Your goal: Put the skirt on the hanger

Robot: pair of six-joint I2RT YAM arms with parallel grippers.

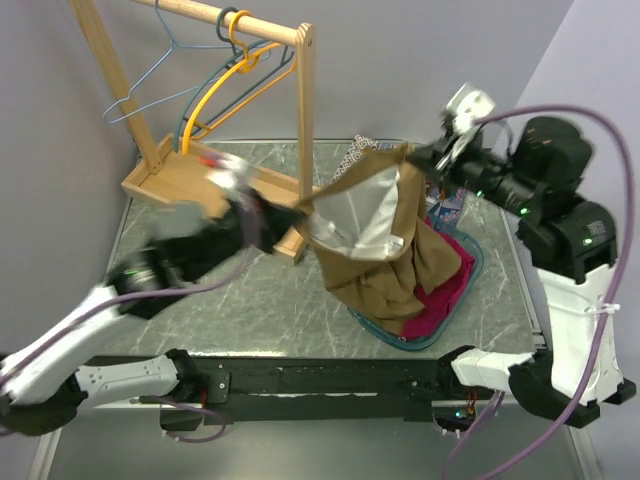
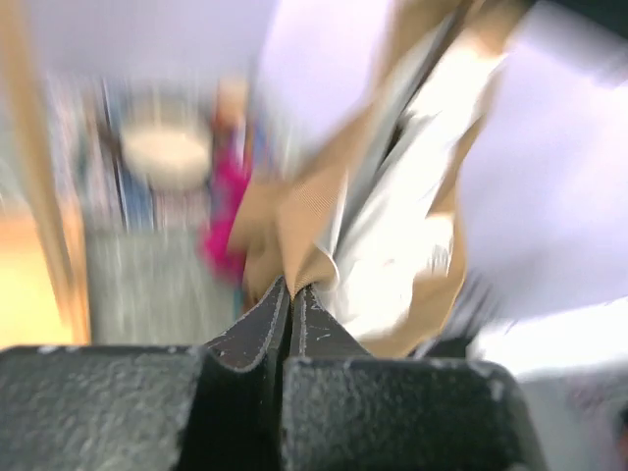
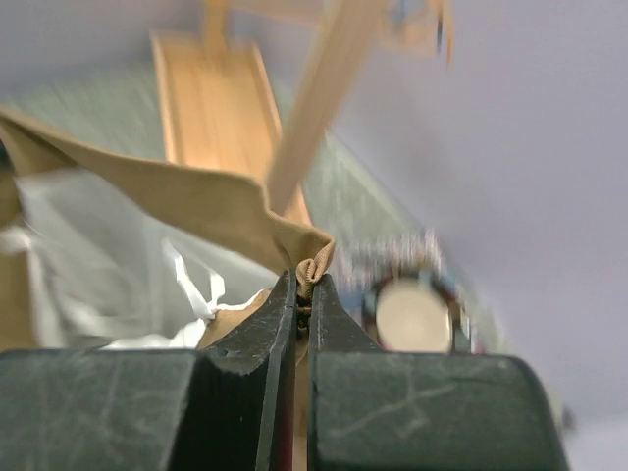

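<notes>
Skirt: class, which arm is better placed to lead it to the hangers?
Left, probably: the left jaws pinch the skirt beside the wooden rack, below the hangers; the right jaws hold the far edge over the basket.

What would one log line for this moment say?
left jaws: shut on skirt | right jaws: shut on skirt | skirt: held open over basket | hangers: on rack

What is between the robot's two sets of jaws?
The brown skirt. Its waist is held wide open, showing the pale lining, and it spans from the left jaws to the right jaws, both shut on its edge. The top view shows it best.
</notes>
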